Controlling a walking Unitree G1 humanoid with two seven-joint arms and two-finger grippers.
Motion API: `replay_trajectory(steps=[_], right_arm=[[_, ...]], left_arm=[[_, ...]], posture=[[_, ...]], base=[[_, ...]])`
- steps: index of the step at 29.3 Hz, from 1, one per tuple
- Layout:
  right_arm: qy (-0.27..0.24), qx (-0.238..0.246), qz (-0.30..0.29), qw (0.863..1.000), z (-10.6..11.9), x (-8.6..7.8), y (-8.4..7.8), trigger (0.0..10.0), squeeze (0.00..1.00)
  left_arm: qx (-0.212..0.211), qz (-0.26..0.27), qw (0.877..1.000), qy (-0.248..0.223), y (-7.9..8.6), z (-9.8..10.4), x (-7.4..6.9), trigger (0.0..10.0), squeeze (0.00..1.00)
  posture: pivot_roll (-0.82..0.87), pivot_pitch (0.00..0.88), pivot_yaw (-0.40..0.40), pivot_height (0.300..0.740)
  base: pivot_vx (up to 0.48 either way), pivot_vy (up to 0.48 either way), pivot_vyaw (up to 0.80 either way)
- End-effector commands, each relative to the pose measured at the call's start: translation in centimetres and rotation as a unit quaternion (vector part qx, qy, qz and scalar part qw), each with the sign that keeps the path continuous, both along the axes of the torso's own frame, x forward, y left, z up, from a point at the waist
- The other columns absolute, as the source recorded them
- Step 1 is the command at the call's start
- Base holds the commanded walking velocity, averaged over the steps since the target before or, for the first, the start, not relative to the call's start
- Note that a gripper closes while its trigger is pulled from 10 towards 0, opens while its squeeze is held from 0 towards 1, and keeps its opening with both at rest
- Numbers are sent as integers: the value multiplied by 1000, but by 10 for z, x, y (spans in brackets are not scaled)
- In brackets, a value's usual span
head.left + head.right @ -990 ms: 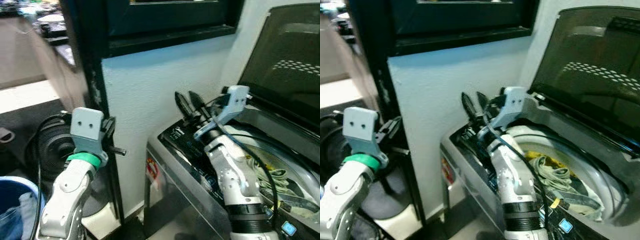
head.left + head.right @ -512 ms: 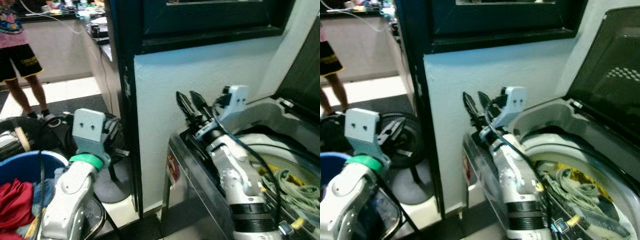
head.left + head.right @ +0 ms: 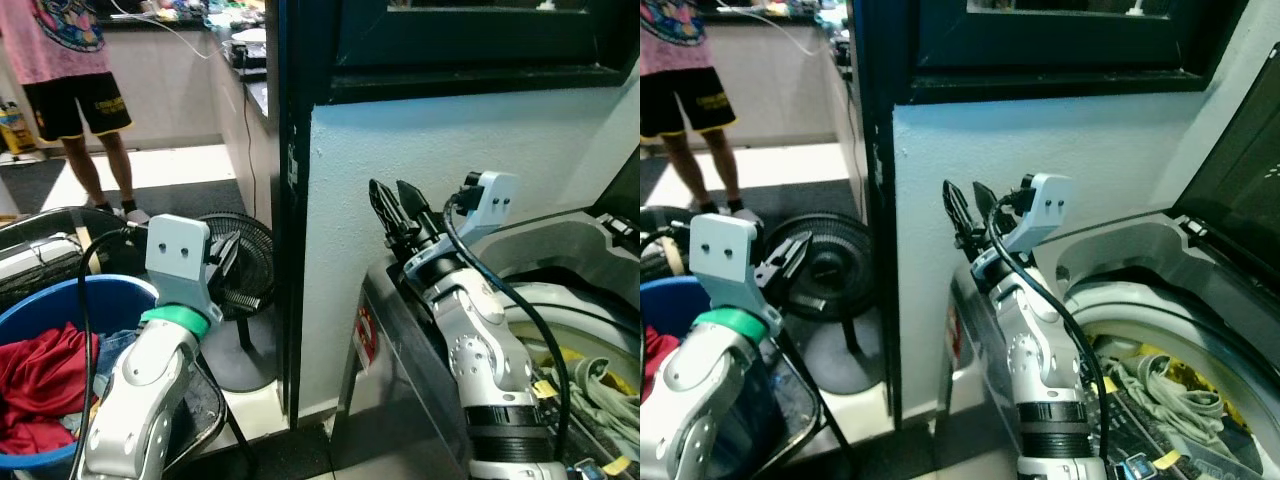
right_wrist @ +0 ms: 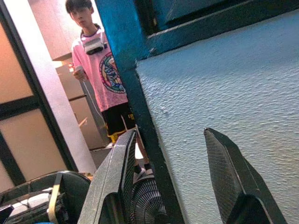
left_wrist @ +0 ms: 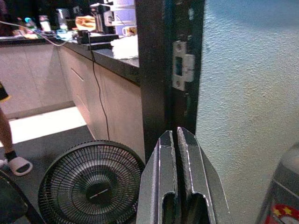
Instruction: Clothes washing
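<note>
Jaws empty on both arms, between basket and washer.

Left gripper is seen with jaws pressed together and nothing held, raised near a floor fan; right gripper is held with jaws spread wide, empty, above the near left corner of the washer. Clothes are piled in a blue basket at the near left; other laundry already lies in the open drum on the right. A person stands at the far left. A fetching step is judged in hand: the basket must be faced next, and a garment reached and gripped.
</note>
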State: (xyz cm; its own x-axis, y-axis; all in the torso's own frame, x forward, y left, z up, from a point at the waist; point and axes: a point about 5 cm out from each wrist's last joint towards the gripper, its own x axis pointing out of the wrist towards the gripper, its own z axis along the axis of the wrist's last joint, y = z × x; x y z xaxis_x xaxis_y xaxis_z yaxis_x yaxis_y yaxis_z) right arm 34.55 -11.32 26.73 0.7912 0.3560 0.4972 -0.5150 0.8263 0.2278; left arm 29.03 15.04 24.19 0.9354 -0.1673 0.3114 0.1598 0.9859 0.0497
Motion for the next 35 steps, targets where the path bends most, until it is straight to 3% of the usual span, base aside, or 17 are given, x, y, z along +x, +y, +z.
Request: replay_trajectory(steps=[1,8,22,35], right_arm=[[0,8,8,1000,0,0,4,10000,0],[0,8,9,1000,0,1,4,10000,0],[-8,-15,10,1000,2,2,7,10000,0],[-15,-40,14,999,1,0,13,10000,0]], left_arm=[[-1,4,1000,2,2,-1,0,10000,0],[-1,4,1000,1,2,-1,-1,10000,0],[9,26,1000,7,7,-6,2,10000,0],[8,28,999,20,8,-12,4,10000,0]], posture=[[44,0,10,740],[44,0,6,740],[44,0,-1,740],[33,0,3,740]], base=[[0,480,0],[0,480,0],[0,0,0],[0,0,800]])
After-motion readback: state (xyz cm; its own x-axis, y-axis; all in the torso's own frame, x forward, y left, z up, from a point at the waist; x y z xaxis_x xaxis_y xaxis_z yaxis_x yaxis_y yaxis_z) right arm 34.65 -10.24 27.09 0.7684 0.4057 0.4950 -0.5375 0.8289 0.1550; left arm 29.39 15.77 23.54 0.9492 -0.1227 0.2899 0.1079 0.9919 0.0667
